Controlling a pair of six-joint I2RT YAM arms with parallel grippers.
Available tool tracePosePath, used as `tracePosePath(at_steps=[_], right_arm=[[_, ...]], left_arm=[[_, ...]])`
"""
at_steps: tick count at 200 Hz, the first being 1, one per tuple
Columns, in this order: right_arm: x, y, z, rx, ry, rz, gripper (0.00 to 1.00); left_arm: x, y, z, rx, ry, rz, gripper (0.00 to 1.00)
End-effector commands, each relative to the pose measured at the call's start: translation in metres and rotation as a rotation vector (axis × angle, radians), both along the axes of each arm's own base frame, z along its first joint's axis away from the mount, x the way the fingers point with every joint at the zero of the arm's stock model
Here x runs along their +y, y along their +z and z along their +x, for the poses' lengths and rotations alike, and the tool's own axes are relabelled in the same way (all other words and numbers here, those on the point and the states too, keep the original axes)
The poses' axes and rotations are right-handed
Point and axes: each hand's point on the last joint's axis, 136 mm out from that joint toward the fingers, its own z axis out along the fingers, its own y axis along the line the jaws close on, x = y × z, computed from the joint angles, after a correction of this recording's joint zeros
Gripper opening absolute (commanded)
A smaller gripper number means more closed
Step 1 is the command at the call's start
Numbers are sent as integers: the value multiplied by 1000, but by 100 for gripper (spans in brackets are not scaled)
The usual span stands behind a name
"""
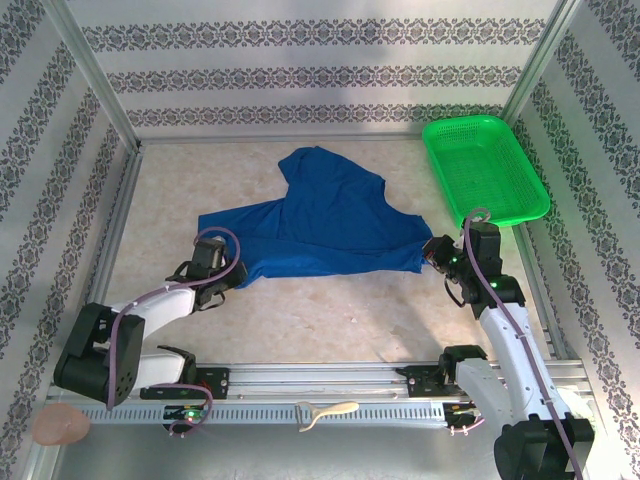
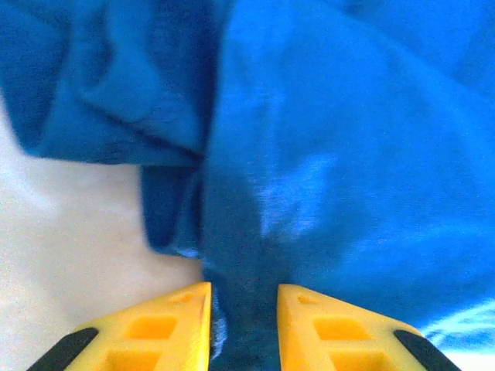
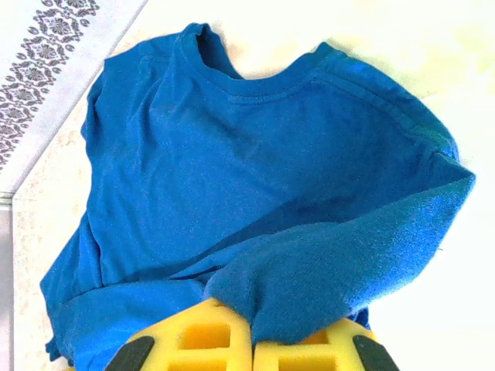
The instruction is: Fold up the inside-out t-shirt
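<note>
Nearest me on the left, my left end effector sits low on the desk, at the near-left edge of the inside-out t-shirt. On its wrist camera the yellow fingers stand part-way apart with a bunched ridge of blue cloth running between them. I cannot tell whether they actually pinch it.

On the right, slightly farther in, the right end effector is closed tight on the shirt's near-right corner, with a fold of fabric draped over its fingertips.

The shirt lies spread and wrinkled across the middle of the desk between the two. On the right wrist camera its collar is on the side away from that end effector.

Farthest back, at the right wall, a green mesh basket sits apart from the shirt.
</note>
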Motion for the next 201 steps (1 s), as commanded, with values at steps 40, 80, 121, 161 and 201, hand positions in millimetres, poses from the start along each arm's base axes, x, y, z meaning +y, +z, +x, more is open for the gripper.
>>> tracePosePath(at_steps=[40, 80, 121, 161, 201], right_arm=[[-1, 9, 2, -20, -9, 3, 0], [-2, 10, 2, -23, -12, 1, 0], [-2, 11, 3, -25, -14, 1, 0], [-3, 11, 2, -26, -15, -5, 0], [-3, 11, 2, -26, -17, -6, 0]], left_arm=[[-17, 22, 11, -108, -41, -91, 33], [-17, 21, 11, -111, -34, -96, 25], [-9, 7, 4, -48, -19, -47, 37], [-2, -9, -7, -3, -2, -20, 38], [-4, -10, -5, -12, -5, -31, 36]])
